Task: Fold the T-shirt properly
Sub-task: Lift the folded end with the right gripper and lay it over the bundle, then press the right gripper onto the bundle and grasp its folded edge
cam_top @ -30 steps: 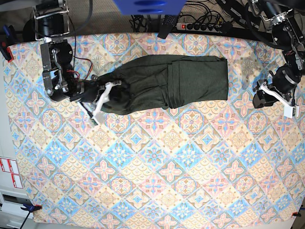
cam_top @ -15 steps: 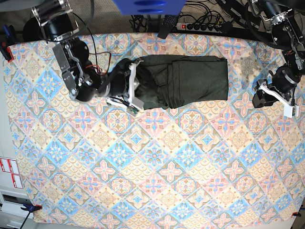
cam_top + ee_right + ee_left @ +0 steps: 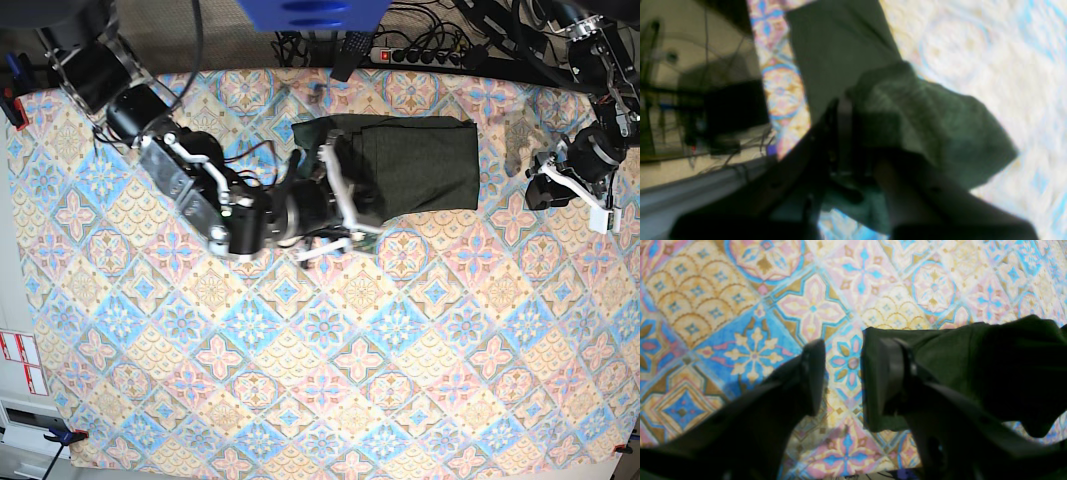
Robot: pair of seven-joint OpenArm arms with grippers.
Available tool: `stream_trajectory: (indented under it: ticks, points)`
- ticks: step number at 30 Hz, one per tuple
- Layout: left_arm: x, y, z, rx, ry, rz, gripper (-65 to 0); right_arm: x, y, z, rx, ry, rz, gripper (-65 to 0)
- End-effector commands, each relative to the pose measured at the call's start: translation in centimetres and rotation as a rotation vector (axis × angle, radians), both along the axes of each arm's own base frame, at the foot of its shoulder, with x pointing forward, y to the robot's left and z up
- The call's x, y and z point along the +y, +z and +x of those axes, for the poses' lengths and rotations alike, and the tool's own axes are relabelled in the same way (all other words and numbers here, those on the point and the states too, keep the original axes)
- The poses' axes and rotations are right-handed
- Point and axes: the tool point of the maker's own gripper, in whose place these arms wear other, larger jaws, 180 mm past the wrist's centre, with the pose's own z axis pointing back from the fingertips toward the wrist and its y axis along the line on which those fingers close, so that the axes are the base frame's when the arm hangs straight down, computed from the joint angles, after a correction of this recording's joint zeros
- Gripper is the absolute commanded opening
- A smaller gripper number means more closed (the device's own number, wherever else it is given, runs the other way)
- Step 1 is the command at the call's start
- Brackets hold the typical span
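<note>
T-shirt (image 3: 415, 165) fabric is what your right gripper (image 3: 345, 205) has clamped: in the right wrist view a bunched wad of the dark green knit (image 3: 923, 123) bulges out from between the closed jaws, lifted off the cloth below. In the base view that gripper sits over the shirt's left end, with the right arm (image 3: 190, 185) stretched across from the far left corner of the table.

Your left gripper (image 3: 843, 376) hangs over the table's right edge, well apart from the shirt, with its jaws parted and nothing between them; through the gap you see only the patterned tablecloth (image 3: 740, 306). In the left wrist view the shirt's near edge (image 3: 940, 346) shows just behind one finger (image 3: 890, 373).

You can see the shirt lying near the far edge of the table, right of centre, as a dark rectangular block with layered folds. Behind the table's far edge runs a power strip (image 3: 425, 55) with cables.
</note>
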Motion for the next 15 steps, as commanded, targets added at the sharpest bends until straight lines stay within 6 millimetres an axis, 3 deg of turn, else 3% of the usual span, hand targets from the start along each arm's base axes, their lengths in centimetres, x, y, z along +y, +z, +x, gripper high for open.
stream_trajectory:
  ticks: [1,9,15]
  points:
    - [0.3,1.0,0.3,-0.030,-0.005,0.013,-40.3,1.7,2.2,0.5,-0.029,0.029,0.073,-63.9]
    - [0.2,0.3,-0.6,-0.003,-0.006,0.011,-40.3,4.8,0.5,-0.1,0.029,0.085,0.034,-63.9]
    - [0.2,0.2,-0.8,0.002,-0.006,0.011,-40.3,5.3,-0.3,0.6,0.058,0.054,0.049,-63.9]
